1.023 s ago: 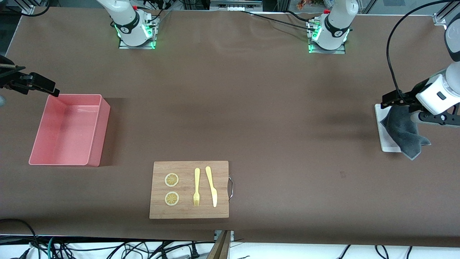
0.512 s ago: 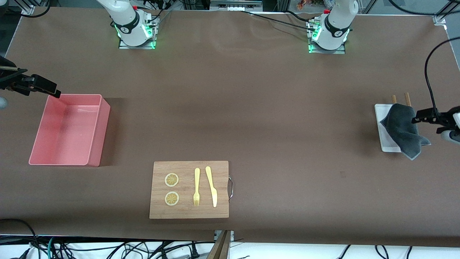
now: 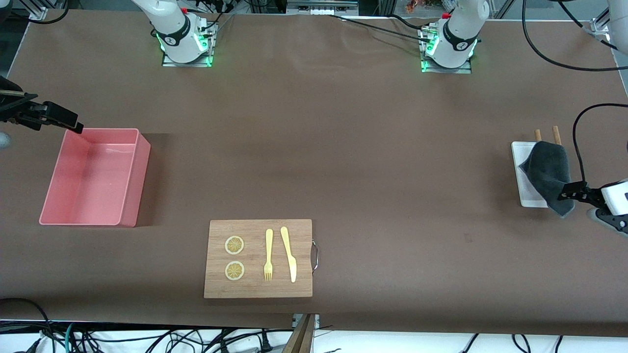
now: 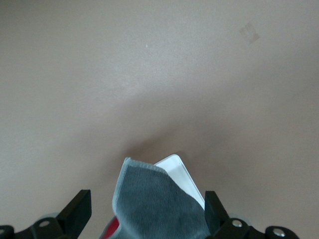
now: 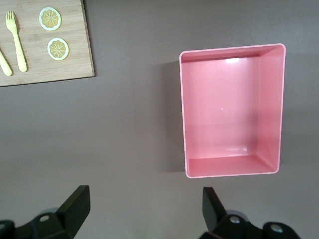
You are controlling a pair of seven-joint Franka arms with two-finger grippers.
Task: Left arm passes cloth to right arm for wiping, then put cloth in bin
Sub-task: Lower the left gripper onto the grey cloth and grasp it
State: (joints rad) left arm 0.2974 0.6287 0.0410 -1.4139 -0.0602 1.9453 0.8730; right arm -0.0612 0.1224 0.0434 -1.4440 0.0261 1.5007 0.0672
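Nearest the camera, the wooden cutting board (image 3: 258, 258) sits as it did a second ago, two lemon slices (image 3: 234, 245), fork (image 3: 268, 255) and knife (image 3: 288, 253) all untouched.

Now the action, up at the left arm's end of the table (image 3: 343, 162): the left gripper (image 3: 571, 192) has swung round fast. A second ago it hung over the edge of the cloth (image 3: 548, 175) farther from the camera; now it hovers over the cloth's nearer corner, jaws spread wide, nothing between them. From the left wrist view the cloth (image 4: 158, 204) lies squarely between the two open fingers (image 4: 75, 211), with a corner of the white tray (image 4: 180, 175) peeking out beside it. The cloth has not budged: draped half on the white tray (image 3: 523, 171), half spilling onto the table. Two wooden sticks (image 3: 547, 134) show just past it, now uncovered.

That reads as lining up for the pick, so the handover hasn't started.

At the right arm's end, the right gripper (image 3: 59, 116) waits above the pink bin (image 3: 128, 184), jaws wide open and empty, exactly where it was. The right wrist view looks down into the bin (image 5: 232, 172), which has nothing in it.
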